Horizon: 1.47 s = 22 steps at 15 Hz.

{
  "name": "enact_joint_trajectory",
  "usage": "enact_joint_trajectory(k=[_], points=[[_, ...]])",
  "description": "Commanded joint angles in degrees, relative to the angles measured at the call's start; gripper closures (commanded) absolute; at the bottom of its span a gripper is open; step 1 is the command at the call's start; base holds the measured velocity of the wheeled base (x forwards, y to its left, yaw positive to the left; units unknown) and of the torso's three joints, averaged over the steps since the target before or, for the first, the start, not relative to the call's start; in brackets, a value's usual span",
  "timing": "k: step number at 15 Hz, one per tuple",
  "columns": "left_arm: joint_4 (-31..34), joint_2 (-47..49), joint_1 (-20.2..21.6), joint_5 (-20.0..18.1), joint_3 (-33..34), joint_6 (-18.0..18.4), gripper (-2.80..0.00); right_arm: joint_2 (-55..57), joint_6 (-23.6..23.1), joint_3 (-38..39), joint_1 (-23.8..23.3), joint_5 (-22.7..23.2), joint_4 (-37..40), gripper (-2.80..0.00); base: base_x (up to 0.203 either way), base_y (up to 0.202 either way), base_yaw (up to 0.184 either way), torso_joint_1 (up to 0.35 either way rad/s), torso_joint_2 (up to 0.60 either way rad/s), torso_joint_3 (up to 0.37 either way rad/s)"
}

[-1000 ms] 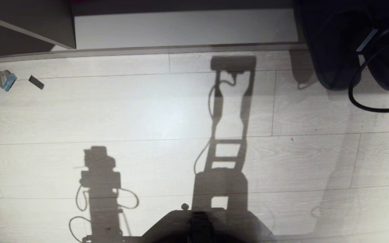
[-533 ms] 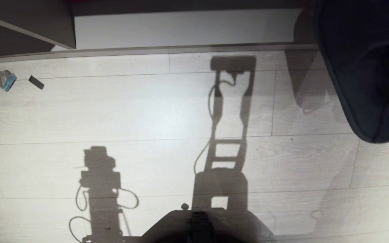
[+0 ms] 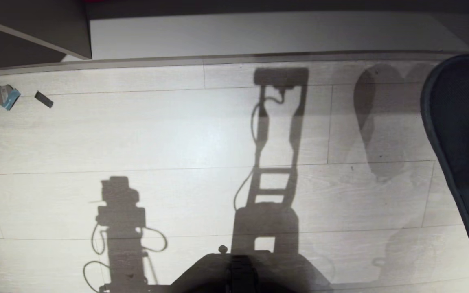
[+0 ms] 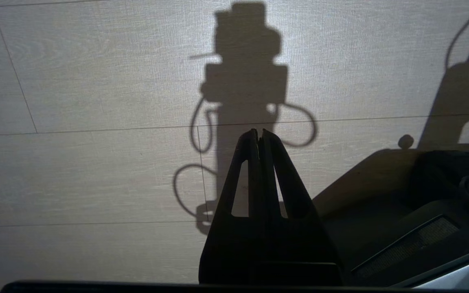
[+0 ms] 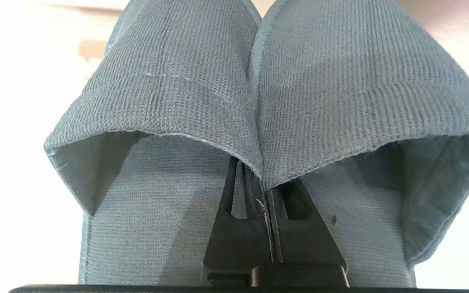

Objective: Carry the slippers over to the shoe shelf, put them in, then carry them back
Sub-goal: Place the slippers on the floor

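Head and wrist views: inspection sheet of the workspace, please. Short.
Surface: pale plank floor, robot's shadows across it.
Job's things: slippers pinched together by their inner edges; shoe shelf at the far edge, its base board bare.
Clutter: small blue-grey scrap and dark strip on the floor, far left.
Grippers: right gripper shut on the slippers; left gripper shut, holding nothing, above the floor.
Cables: seen only as shadows.
Surroundings: dark board, upper left.

Slippers [image 3: 462, 142] right, shoe shelf [image 3: 226, 34] ahead.
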Motion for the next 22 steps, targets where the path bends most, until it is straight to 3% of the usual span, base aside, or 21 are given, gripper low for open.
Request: enact_joint_trajectory(k=[1, 5, 12, 22], points=[[0.0, 0.0, 0.0, 0.0, 0.0, -0.1, 0.0, -12.3, 0.7, 4.7, -1.3, -0.9, 5.3, 0.0, 0.0, 0.0, 0.0, 0.0, 0.0, 0.0], [0.0, 0.0, 0.0, 0.0, 0.0, -0.1, 0.0, -23.5, 2.1, 12.4, -2.9, -1.0, 17.0, 0.0, 0.0, 0.0, 0.0, 0.0, 0.0, 0.0], [0.0, 0.0, 0.0, 0.0, 0.0, -0.1, 0.0, -40.3, 0.5, 12.6, -3.6, 2.4, 48.4, 0.0, 0.0, 0.0, 0.0, 0.0, 0.0, 0.0], [0.1, 0.0, 0.0, 0.0, 0.0, -0.3, 0.0, -40.1, 0.8, 12.5, -3.7, 2.7, 49.3, 0.0, 0.0, 0.0, 0.0, 0.001, 0.0, 0.051]])
